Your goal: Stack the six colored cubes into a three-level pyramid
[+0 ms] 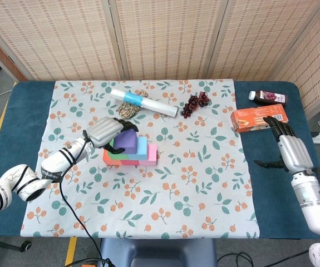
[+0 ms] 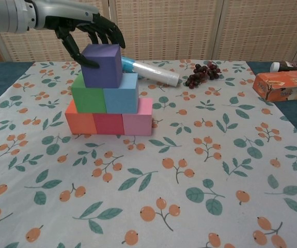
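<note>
The cubes stand as a pyramid on the floral cloth. An orange cube [image 2: 80,123], a red cube [image 2: 108,124] and a pink cube [image 2: 138,123] form the base. On them sit a green cube [image 2: 88,98] and a blue cube [image 2: 121,95]. The purple cube [image 2: 104,67] [image 1: 127,141] rests on top of those two. My left hand [image 2: 83,26] [image 1: 105,131] reaches over it from the left and grips it, thumb on its front face, fingers curled behind it. My right hand [image 1: 290,147] hovers open at the table's right side, far from the cubes.
Behind the pyramid lie a plastic-wrapped roll [image 1: 146,103] and a twine bundle [image 1: 131,110]. A bunch of grapes [image 1: 196,104] is at the back centre. An orange box [image 1: 258,118] and a dark bottle [image 1: 268,97] lie at the back right, just ahead of my right hand.
</note>
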Robot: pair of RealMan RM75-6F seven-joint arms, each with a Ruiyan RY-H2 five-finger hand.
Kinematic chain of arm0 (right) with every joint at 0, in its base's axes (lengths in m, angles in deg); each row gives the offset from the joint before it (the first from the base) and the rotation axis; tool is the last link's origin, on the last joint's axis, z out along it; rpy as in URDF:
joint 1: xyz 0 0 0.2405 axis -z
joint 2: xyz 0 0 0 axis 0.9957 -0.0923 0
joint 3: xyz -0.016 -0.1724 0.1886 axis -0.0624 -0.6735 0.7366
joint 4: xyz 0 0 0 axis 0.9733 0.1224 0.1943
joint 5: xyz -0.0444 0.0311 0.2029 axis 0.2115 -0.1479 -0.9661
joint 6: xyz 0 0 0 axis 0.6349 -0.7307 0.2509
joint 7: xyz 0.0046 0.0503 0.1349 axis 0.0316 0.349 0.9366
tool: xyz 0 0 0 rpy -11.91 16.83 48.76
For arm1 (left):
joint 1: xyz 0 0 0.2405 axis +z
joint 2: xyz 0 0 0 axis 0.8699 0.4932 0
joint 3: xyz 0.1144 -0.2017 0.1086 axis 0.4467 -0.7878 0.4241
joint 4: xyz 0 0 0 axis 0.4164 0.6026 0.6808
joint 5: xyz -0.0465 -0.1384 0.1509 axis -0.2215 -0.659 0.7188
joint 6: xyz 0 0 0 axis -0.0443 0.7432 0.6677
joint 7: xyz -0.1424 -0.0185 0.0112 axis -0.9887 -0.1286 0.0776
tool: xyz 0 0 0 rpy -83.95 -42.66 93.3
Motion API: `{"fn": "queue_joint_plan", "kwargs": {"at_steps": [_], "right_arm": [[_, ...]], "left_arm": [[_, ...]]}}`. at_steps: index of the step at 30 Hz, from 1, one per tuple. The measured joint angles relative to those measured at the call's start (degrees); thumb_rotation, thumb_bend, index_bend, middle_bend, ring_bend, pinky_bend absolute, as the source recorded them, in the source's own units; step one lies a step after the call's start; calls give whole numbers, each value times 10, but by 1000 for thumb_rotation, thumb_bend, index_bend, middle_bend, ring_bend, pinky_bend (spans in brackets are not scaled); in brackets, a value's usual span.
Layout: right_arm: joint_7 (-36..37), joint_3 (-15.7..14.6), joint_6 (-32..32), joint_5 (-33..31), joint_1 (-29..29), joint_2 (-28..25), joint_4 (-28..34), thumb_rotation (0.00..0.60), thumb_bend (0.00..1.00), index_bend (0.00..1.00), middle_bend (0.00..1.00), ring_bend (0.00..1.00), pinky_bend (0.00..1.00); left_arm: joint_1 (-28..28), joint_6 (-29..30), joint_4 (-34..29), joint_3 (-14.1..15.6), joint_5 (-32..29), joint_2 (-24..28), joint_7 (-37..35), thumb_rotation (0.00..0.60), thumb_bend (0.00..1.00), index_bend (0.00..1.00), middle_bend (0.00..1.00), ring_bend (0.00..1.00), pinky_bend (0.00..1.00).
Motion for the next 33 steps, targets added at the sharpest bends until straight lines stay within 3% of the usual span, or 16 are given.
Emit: {"fn": "queue_joint_plan", "kwargs": {"at_steps": [33], "right_arm": [[10,1,3,3,3,-2,0,600,0,0,30,0,0]], "left_arm": [[15,14,-21,6,-6,7,48,600,323,99,97,121,255]]}}
